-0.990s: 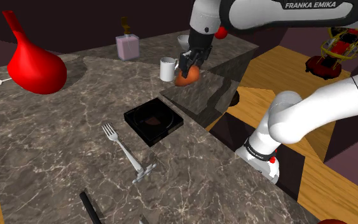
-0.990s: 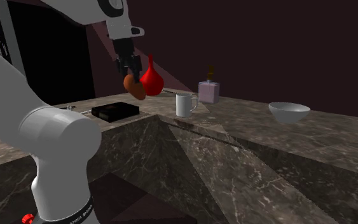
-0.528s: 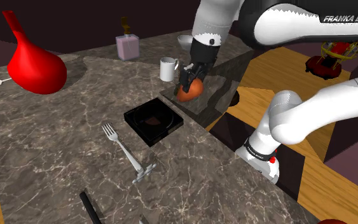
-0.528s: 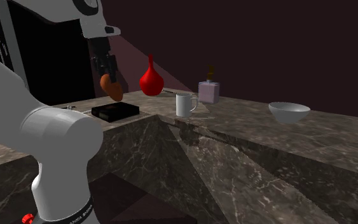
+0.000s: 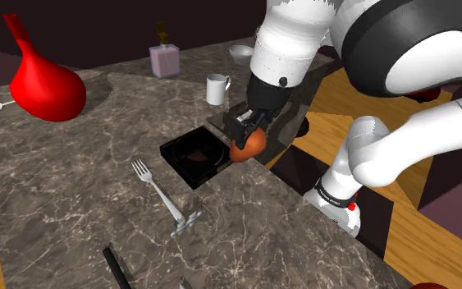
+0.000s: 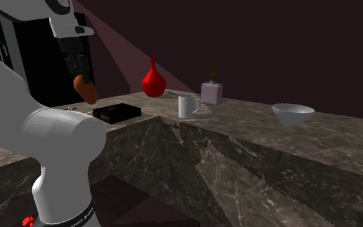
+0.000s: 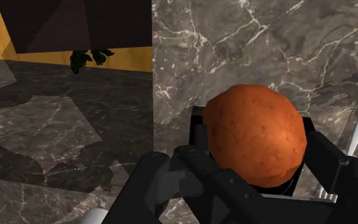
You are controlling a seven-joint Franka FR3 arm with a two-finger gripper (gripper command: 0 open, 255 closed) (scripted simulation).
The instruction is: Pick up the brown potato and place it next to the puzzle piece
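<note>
An orange-brown potato hangs just above the marble counter with my gripper shut on it. It is close beside the right edge of the black square puzzle piece in the shoulder view. In the second exterior view the potato hangs under the gripper, above and left of the puzzle piece. The wrist view has the potato clasped between the black fingers over the marble.
A fork lies in front of the puzzle piece. A white mug, a pink box, a bowl and a red vase stand farther back. The counter edge drops off just right of the potato.
The arm has carried the potato from beside the white mug down and nearer, to the right edge of the black puzzle piece. The grip has stayed shut.
</note>
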